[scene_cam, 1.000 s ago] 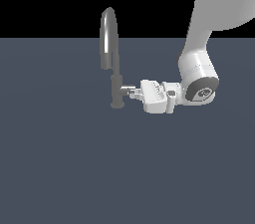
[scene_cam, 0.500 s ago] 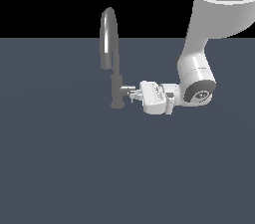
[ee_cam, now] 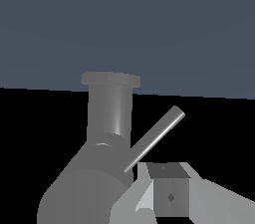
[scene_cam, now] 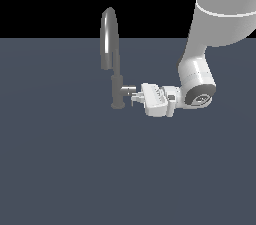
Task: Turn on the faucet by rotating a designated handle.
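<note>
The faucet [scene_cam: 112,44] is a tall grey tap with a high arched spout, standing on a dark floor in the exterior view. The handle [scene_cam: 128,90], a short stub, juts from its body toward the exterior view's right. My gripper [scene_cam: 135,98] lies level, with its fingertips right at the stub's end and just below it. In the wrist view the faucet body [ee_cam: 110,111] rises behind the thick handle stub [ee_cam: 82,193], and a thin lever rod [ee_cam: 155,137] slants up from it. One finger [ee_cam: 170,195] sits beside the rod's root. The fingers look shut with nothing between them.
The flat dark grey floor [scene_cam: 65,169] stretches all around the faucet. My white arm [scene_cam: 200,76] comes down from the upper part of the exterior view's right.
The hand has stayed at the handle, shifting only slightly. The wrist joint has dropped a little and the upper arm has leaned a bit.
</note>
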